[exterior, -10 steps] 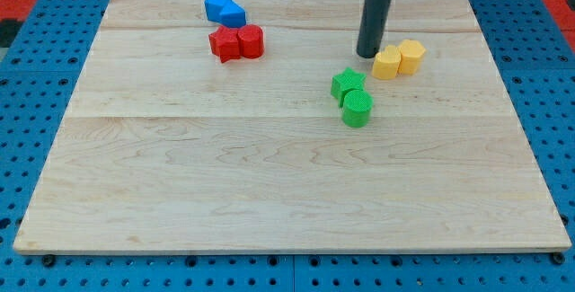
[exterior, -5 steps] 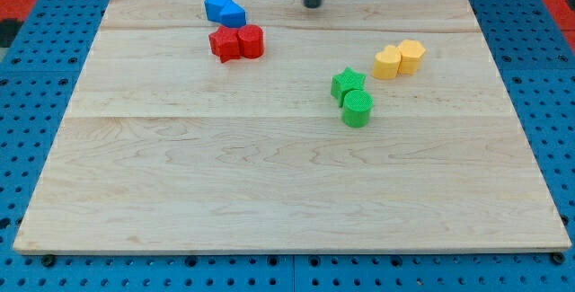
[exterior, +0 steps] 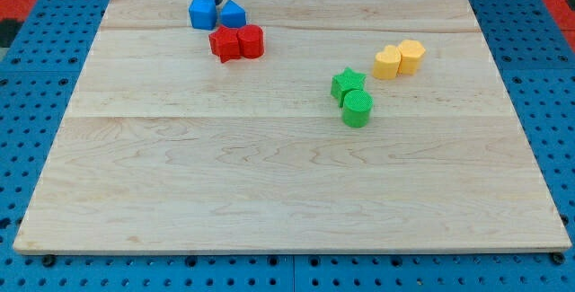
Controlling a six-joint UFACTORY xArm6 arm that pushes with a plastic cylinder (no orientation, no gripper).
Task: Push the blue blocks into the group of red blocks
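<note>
My tip (exterior: 210,0) has swept from the view's top middle leftward and is now wedging between the 2 blue blocks (exterior: 203,13) (exterior: 234,13), parting them. They are sitting just above the 2 touching red blocks (exterior: 237,42). I carry no pincer.

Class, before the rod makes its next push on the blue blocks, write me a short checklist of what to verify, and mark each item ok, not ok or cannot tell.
1. My tip sits at the view's top side of the blue blocks, between them: ok.
2. Left blue block and right blue block are together: not ok, a gap shows.
3. Red blocks lie just below the blue ones: ok.
4. Blue touches red: cannot tell.
5. Green blocks and yellow blocks are off the push path: ok.
</note>
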